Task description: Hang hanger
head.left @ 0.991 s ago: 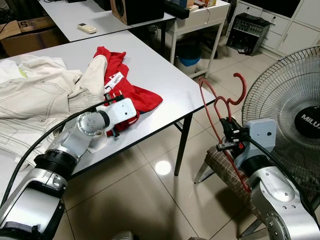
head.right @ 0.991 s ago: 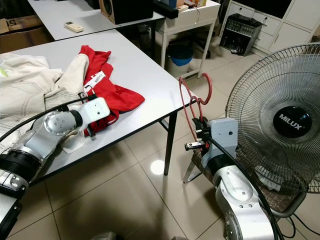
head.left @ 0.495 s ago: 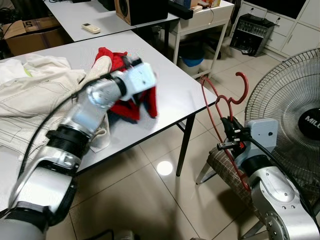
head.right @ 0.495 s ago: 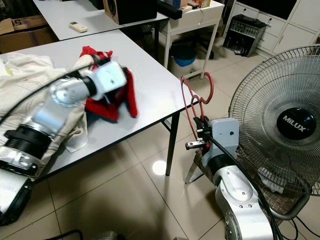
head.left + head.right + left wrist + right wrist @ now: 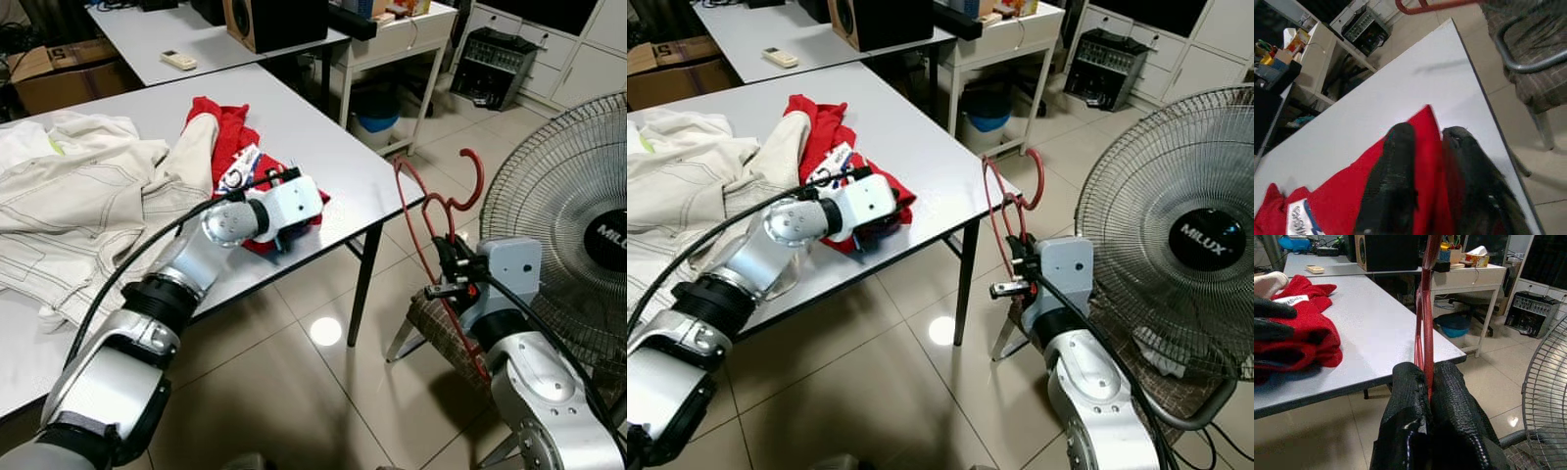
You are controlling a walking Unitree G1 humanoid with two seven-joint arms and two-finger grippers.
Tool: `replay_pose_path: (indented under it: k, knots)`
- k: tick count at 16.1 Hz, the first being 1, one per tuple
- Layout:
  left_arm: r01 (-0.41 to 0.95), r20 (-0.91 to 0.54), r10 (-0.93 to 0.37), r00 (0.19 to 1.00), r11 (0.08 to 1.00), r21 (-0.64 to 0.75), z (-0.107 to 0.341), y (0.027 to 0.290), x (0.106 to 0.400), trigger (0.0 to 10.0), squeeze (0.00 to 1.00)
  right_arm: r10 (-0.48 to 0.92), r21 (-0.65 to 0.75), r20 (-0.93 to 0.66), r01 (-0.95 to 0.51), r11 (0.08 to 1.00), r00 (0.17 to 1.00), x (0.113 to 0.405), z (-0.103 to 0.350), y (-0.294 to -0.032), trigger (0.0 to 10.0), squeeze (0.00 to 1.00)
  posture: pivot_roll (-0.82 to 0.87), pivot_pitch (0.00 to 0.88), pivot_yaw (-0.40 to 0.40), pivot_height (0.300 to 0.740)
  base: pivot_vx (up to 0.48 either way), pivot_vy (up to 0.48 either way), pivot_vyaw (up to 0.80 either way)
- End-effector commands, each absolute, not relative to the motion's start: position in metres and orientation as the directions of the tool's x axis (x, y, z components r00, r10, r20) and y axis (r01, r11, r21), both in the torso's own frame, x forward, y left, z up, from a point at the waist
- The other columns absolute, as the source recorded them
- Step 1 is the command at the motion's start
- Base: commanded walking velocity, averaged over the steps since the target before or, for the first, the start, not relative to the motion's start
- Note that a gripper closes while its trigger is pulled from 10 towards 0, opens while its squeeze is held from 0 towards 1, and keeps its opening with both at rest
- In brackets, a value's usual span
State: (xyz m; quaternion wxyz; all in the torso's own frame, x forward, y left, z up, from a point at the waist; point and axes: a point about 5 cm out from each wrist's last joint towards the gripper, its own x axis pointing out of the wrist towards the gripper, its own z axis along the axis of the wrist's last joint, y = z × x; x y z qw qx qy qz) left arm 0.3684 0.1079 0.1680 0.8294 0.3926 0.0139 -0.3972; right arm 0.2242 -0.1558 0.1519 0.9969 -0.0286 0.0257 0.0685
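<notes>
Your right gripper (image 5: 1425, 382) is clenched on the thin red hanger (image 5: 431, 211), held upright beside the tabletop (image 5: 323, 147). Your left gripper (image 5: 1425, 147) pinches the red garment (image 5: 230, 137). The fan (image 5: 1195, 235) reads "MILUX".

A grey table (image 5: 323, 147) carries a cream jacket (image 5: 78, 206) at its left and a red garment (image 5: 240, 162) nearer the right corner. A far table (image 5: 147, 39) holds a remote (image 5: 178, 60) and a speaker (image 5: 274, 20). Tiled floor (image 5: 294, 392) lies below.
</notes>
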Motion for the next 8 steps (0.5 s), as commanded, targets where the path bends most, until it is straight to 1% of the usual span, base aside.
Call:
replay_pose_path:
  k: [1,2,4,5,7,8]
  knots:
    - [0.683,-0.302,-0.676,0.673,0.410,0.605,0.179,0.108,0.369,10.0,1.00,0.135,-0.054,-0.055,-0.138,0.989,0.989,0.224,0.151,-0.156,10.0,0.00,-0.08,0.018,0.013,0.740,0.000,0.000,0.00]
    - [0.723,-0.249,-0.719,0.649,0.482,0.495,0.183,0.103,0.366,10.0,1.00,0.136,-0.054,-0.056,-0.139,0.989,0.989,0.224,0.151,-0.156,10.0,0.00,-0.08,0.018,0.013,0.740,0.000,0.000,0.00]
    - [0.738,-0.201,-0.740,0.642,0.525,0.425,0.188,0.101,0.365,10.0,1.00,0.135,-0.054,-0.057,-0.138,0.989,0.989,0.224,0.151,-0.157,10.0,0.00,-0.08,0.018,0.013,0.740,0.000,0.000,0.00]
    - [0.731,-0.179,-0.737,0.652,0.548,0.407,0.190,0.103,0.363,10.0,1.00,0.134,-0.055,-0.059,-0.138,0.989,0.989,0.223,0.151,-0.157,10.0,0.00,-0.08,0.022,0.014,0.740,0.000,0.000,0.00]
    - [0.717,-0.235,-0.702,0.673,0.539,0.441,0.183,0.122,0.357,10.0,1.00,0.132,-0.059,-0.059,-0.135,0.989,0.990,0.222,0.151,-0.158,10.0,0.00,-0.09,0.027,0.018,0.740,0.000,0.000,0.00]
    - [0.720,-0.321,-0.660,0.679,0.512,0.468,0.174,0.144,0.349,10.0,1.00,0.134,-0.062,-0.063,-0.138,0.988,0.989,0.220,0.151,-0.161,10.0,0.00,-0.08,0.032,0.016,0.740,0.000,0.000,0.00]
